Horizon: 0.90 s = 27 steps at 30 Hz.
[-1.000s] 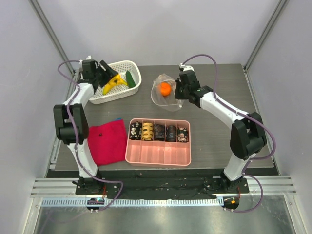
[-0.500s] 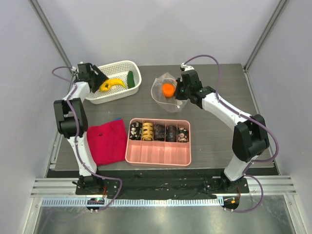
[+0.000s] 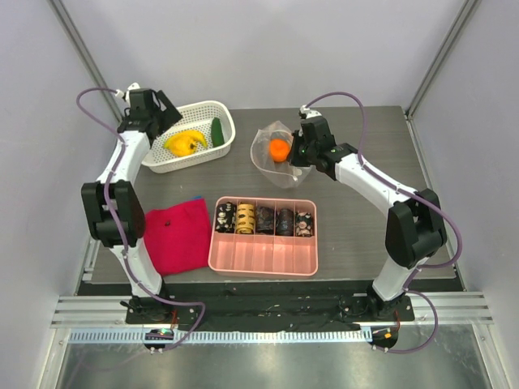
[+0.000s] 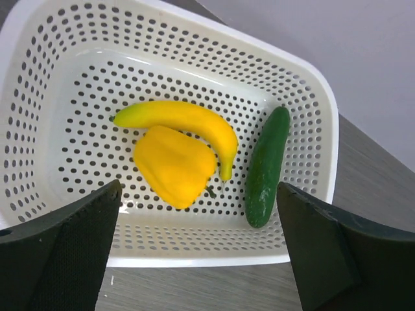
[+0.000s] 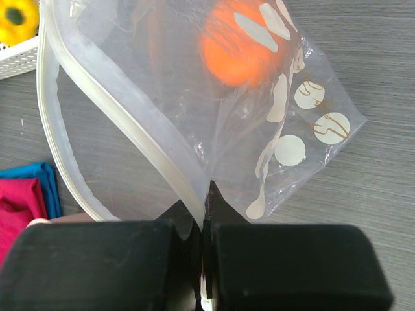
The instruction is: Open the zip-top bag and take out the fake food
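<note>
The clear zip-top bag (image 3: 274,154) with cream spots is held up open by my right gripper and shows in the right wrist view (image 5: 194,110). One orange piece (image 3: 279,148) is inside it (image 5: 243,42). My right gripper (image 3: 302,154) is shut on the bag's rim (image 5: 204,214). A yellow banana (image 4: 188,120), a yellow pepper (image 4: 174,165) and a green cucumber (image 4: 266,165) lie in the white basket (image 3: 207,109). My left gripper (image 3: 158,113) hovers open and empty above the basket's left end (image 4: 198,259).
A pink tray (image 3: 263,255) with dark patterned cylinders (image 3: 263,219) sits in front of the bag. A red cloth (image 3: 178,235) over a blue one lies left of the tray. Frame posts stand at the table's back corners.
My left gripper has let go of the yellow pieces into the basket and risen back toward the far left. My right gripper keeps its hold on the bag, shifted slightly.
</note>
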Each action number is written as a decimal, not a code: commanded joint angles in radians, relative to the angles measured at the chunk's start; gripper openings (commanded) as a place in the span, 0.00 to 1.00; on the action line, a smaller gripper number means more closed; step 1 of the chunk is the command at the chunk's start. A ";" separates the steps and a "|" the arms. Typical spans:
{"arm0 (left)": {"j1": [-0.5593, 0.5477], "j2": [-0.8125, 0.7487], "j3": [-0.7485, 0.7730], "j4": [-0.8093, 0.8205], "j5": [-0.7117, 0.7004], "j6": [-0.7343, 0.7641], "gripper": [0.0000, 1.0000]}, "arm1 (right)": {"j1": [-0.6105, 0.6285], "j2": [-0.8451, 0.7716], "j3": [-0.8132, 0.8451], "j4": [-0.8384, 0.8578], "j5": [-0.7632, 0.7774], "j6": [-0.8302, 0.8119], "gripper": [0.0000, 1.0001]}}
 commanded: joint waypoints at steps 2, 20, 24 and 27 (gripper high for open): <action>0.007 -0.048 -0.024 0.004 0.094 -0.010 0.90 | 0.007 -0.011 0.041 0.025 -0.006 0.013 0.01; -0.476 -0.336 -0.468 0.516 0.417 -0.153 0.01 | 0.047 -0.032 0.060 0.011 -0.007 0.086 0.01; -0.497 -0.241 -0.440 0.572 0.403 -0.182 0.00 | 0.064 -0.049 0.056 0.012 -0.007 0.143 0.01; -0.514 -0.184 -0.377 0.558 0.397 -0.179 0.00 | 0.076 -0.051 0.058 0.012 -0.003 0.201 0.01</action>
